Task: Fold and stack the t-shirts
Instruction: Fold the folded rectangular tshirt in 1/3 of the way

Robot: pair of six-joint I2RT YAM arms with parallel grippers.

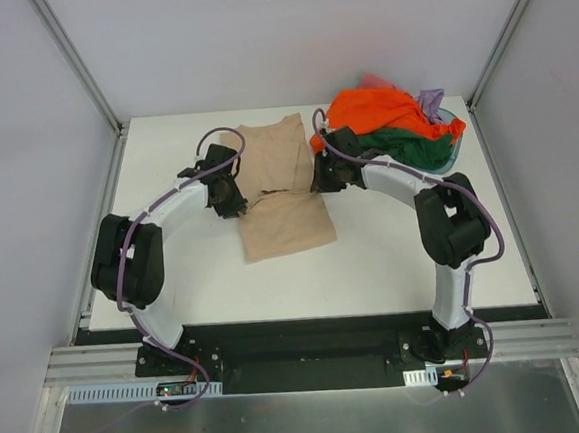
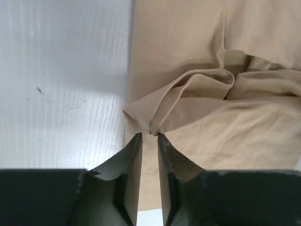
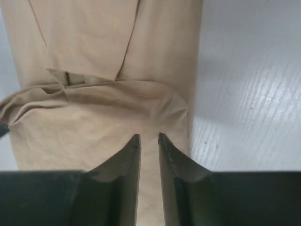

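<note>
The left end effector (image 2: 149,135), jaws slightly apart and empty, has a bunched fold of the tan t-shirt (image 1: 288,227) just ahead of its tips on the desk (image 1: 374,270). The right end effector (image 3: 149,135), likewise parted, hangs above the opposite edge, seemingly flanking the shirt for an even fold.

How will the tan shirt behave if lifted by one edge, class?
Probably floppy: the tan shirt bunches in soft folds across its middle. Likely light and thin, since its edge lies puckered. It should wrinkle, not roll, if pushed.
</note>
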